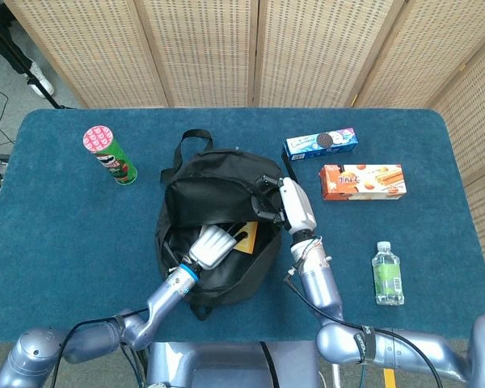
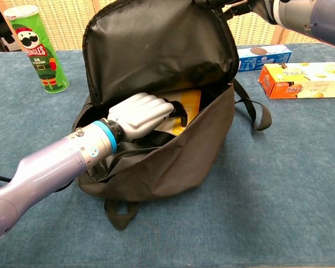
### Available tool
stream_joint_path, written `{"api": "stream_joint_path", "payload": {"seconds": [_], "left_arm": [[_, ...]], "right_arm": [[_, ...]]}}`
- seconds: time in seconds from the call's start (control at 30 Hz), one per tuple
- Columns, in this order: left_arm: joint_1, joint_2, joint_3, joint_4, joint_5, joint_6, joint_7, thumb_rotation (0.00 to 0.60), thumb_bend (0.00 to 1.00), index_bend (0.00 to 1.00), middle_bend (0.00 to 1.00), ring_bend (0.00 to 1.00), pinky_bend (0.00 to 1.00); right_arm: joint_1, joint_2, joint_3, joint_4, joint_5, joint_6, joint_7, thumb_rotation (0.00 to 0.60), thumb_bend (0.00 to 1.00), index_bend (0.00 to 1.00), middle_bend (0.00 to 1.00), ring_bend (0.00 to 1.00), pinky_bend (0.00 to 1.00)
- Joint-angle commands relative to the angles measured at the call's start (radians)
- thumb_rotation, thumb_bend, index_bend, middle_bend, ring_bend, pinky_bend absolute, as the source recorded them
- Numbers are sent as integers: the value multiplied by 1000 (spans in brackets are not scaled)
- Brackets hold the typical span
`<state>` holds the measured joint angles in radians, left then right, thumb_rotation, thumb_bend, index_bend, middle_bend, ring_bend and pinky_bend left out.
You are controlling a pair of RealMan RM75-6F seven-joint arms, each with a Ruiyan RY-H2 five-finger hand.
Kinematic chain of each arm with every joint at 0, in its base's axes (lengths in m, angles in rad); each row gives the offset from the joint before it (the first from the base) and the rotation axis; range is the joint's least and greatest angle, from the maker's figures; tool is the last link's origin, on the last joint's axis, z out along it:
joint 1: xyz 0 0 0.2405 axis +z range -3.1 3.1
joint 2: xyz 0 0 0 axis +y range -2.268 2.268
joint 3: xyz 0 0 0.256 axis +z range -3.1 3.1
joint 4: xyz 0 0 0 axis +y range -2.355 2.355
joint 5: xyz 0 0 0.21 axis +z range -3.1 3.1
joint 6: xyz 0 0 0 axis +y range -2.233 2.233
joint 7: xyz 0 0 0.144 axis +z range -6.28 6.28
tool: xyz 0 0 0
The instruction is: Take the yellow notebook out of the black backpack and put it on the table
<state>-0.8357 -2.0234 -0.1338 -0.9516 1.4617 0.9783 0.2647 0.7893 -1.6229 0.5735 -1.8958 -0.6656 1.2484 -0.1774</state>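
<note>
The left robot hand [image 2: 138,114] reaches into the open mouth of the black fabric backpack [image 2: 173,162], its fingers curled down over the flat yellow notebook [image 2: 188,103], which still lies inside the bag; whether they actually grip it cannot be told. The right robot hand [image 1: 284,204] grasps the backpack's upper flap and holds it raised. The backpack sits on the blue-carpeted counter [image 1: 65,226]. A green cylindrical crisp can [image 1: 110,154] stands apart at the left.
</note>
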Motion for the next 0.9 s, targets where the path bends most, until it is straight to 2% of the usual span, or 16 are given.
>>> {"api": "stream_joint_path", "payload": {"seconds": [0.03, 0.13, 0.23, 0.43, 0.5, 0.67, 0.9], "left_arm": [[3, 1, 13, 13, 25, 28, -24, 600, 571, 633, 402, 364, 433], [6, 3, 26, 28, 50, 56, -48, 600, 583, 706, 443, 402, 485], [11, 13, 35, 36, 76, 94, -91, 600, 590, 729, 465, 425, 524], [32, 112, 73, -53, 155, 198, -208, 600, 591, 761, 497, 454, 557], [51, 185, 82, -141, 170, 236, -249, 600, 591, 769, 504, 463, 564], [84, 344, 85, -353, 154, 255, -342, 600, 591, 785, 517, 472, 571], [112, 657, 97, -694, 113, 200, -435, 600, 596, 810, 533, 486, 580]], "right_arm": [[0, 2, 0, 5, 1, 0, 5, 600, 548, 682, 550, 415, 409], [1, 4, -2, 14, 2, 0, 8, 600, 549, 681, 550, 415, 409], [-1, 6, -5, 26, 3, 0, 14, 600, 549, 681, 550, 415, 409], [-7, 8, -14, 67, -3, -5, 29, 600, 549, 682, 550, 415, 409], [-12, 8, -16, 87, 0, -7, 42, 600, 547, 682, 550, 415, 409], [-19, 9, -21, 116, -6, -9, 55, 600, 552, 681, 550, 415, 409], [-37, 10, -42, 148, -12, -6, 64, 600, 547, 681, 550, 415, 409]]}}
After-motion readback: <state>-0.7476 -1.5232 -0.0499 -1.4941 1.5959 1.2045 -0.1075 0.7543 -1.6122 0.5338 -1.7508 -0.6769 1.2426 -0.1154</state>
